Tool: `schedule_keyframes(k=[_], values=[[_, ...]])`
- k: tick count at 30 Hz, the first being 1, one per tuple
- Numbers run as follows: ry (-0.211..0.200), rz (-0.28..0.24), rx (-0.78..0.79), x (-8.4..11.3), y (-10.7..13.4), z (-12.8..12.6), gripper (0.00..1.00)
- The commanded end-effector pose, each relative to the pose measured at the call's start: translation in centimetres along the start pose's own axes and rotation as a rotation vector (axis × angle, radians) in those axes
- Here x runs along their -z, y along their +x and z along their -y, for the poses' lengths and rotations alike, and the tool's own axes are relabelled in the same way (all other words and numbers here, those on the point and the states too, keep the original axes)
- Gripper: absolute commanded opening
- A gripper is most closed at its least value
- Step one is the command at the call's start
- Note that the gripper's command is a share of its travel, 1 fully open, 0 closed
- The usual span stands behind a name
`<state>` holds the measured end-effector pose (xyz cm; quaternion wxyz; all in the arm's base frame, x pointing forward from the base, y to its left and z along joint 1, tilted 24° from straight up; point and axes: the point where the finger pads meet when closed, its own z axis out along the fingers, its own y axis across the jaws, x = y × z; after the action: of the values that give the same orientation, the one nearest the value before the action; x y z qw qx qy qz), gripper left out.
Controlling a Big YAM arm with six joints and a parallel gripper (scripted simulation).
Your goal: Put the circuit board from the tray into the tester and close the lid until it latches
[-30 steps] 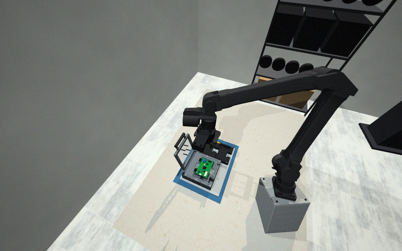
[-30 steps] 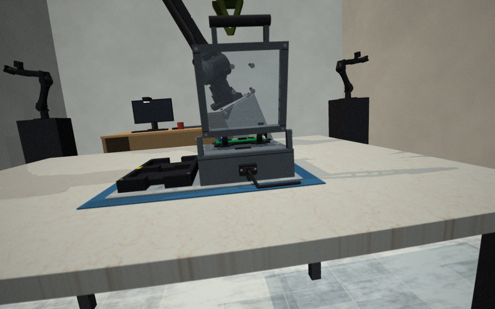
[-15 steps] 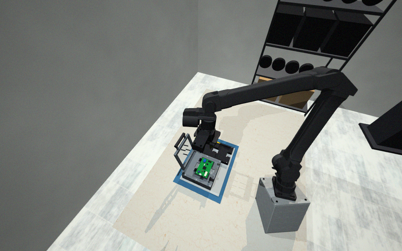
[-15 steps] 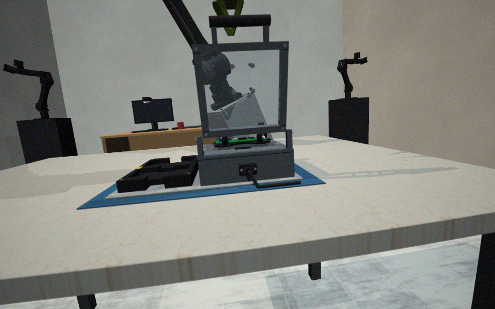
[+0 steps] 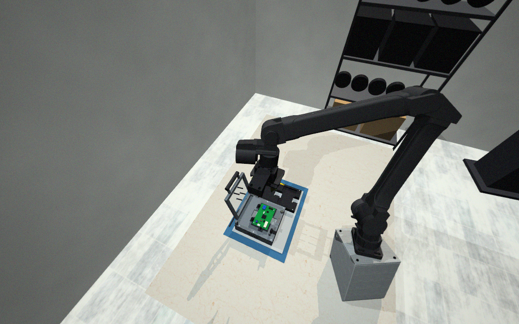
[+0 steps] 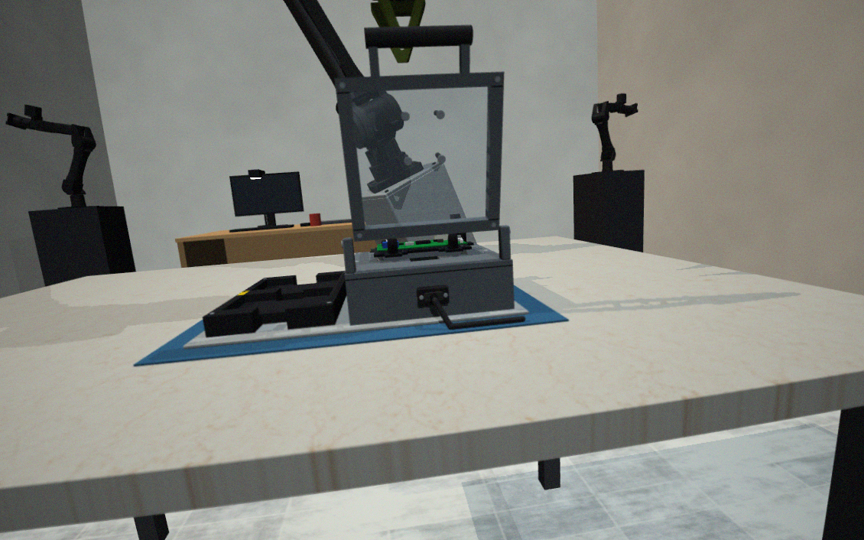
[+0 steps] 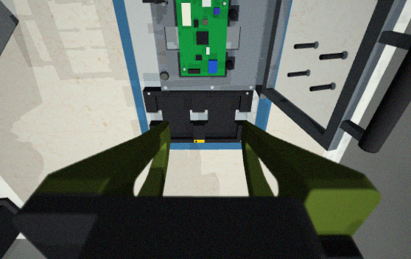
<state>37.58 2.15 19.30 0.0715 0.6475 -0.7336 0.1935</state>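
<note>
- Circuit board (image 5: 264, 216) (image 6: 422, 245) (image 7: 189, 44) lies outside the fingers (image 6: 403, 56), which stand partly open, grasping nothing.
- From above, the tray (image 5: 290, 205) (image 6: 227, 326) (image 7: 204, 93), on the far side, has given up its board.
- Board loading looks done: it sits in the tester (image 5: 245, 219) (image 6: 381, 294) (image 7: 248, 44), apparently flat; pin seating is unconfirmed.
- Left to do: the raised lid (image 5: 231, 208) (image 6: 422, 80) (image 7: 297, 114), on the left, needs closing and latching.

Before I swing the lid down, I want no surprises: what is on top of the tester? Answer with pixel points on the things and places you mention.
The circuit board (image 5: 264, 216) (image 6: 422, 245) (image 7: 202, 45) lies face up on the tester (image 5: 253, 235) (image 6: 381, 294) (image 7: 246, 70), beside black posts. Whatever is directly beneath the board, including the locating pins' lower parts, is covered.
</note>
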Motion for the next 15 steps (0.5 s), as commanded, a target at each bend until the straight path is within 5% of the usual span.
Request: schedule_keyframes(k=[1,15], values=[[0.001,0.0,0.001,0.6,-0.5,0.0,0.48],[0.023,0.007,-0.015,1.4,0.2,4.9,0.48]])
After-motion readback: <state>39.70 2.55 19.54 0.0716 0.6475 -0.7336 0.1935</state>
